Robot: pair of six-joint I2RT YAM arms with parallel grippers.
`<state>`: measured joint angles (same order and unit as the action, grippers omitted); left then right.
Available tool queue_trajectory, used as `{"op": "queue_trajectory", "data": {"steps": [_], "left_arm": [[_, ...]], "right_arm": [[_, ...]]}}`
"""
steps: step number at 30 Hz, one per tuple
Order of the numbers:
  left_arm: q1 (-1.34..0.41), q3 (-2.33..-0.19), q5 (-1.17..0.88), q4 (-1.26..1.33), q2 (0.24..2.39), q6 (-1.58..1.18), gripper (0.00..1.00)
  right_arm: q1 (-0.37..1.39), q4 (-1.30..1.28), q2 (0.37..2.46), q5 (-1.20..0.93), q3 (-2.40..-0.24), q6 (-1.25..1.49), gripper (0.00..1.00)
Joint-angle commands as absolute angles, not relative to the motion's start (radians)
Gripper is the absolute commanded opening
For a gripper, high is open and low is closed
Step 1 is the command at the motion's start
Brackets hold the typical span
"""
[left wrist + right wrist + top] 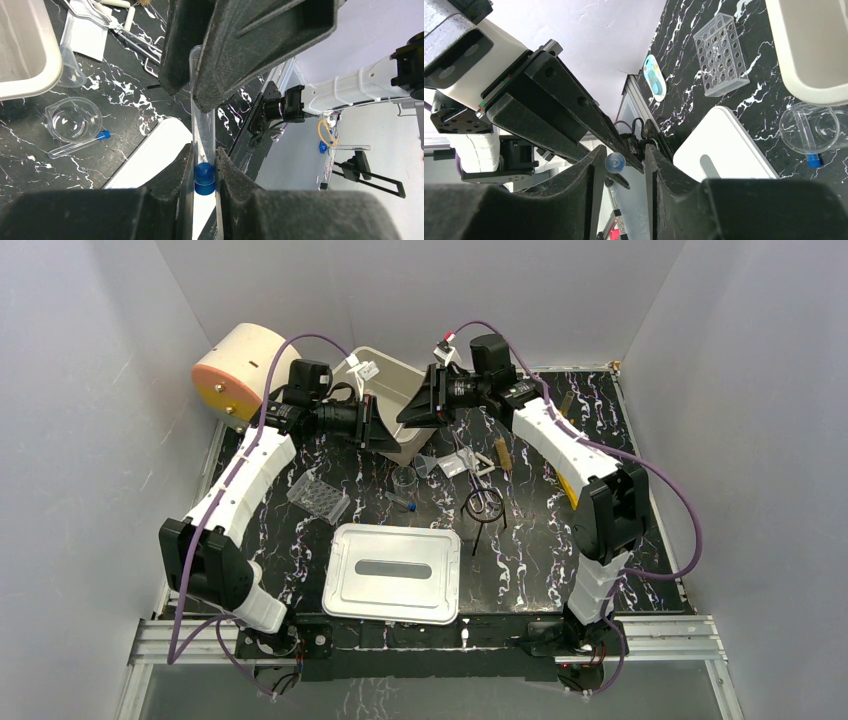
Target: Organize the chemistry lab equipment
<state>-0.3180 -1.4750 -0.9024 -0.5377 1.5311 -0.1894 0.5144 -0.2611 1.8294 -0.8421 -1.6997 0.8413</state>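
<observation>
My left gripper [205,156] is shut on a blue-capped vial [204,176], gripping it at the cap end, high over the back of the table. The clear tube runs straight into my right gripper [192,95]. In the right wrist view the tube's rounded end [615,162] sits between my right gripper's [622,166] fingers, near one pad with a gap to the other. The grippers meet in the top view: left [383,426], right [407,416]. On the table lie a second vial [400,502], beaker [404,478], funnel [427,466], forceps [470,465], ring stand [484,505] and brush [503,453].
A cream bin [400,370] stands tilted at the back under the grippers. Its lid [392,572] lies at the front centre. A clear tube rack [318,496] lies at the left. The cream cylinder [235,370] sits at the back left corner.
</observation>
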Motion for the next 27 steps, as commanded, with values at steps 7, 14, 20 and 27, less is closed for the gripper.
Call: {"op": "queue_trajectory", "data": {"steps": [7, 14, 20, 27], "left_arm": [[-0.318, -1.533, -0.906, -0.549, 1.542, -0.214, 0.0], [-0.319, -1.498, -0.756, -0.354, 1.51, -0.535, 0.77], [-0.318, -1.322, -0.551, 0.104, 1.433, -1.022, 0.82], [-0.337, -1.243, -0.352, 0.396, 1.436, -1.14, 0.77]], "right_arm": [[0.502, -0.146, 1.855, -0.92, -1.745, 0.933, 0.14], [0.433, 0.195, 1.78, -0.855, -1.564, 1.181, 0.12], [0.393, 0.392, 1.796, -0.805, -1.57, 1.34, 0.16], [0.381, 0.477, 1.825, -0.715, -1.572, 1.533, 0.16]]}}
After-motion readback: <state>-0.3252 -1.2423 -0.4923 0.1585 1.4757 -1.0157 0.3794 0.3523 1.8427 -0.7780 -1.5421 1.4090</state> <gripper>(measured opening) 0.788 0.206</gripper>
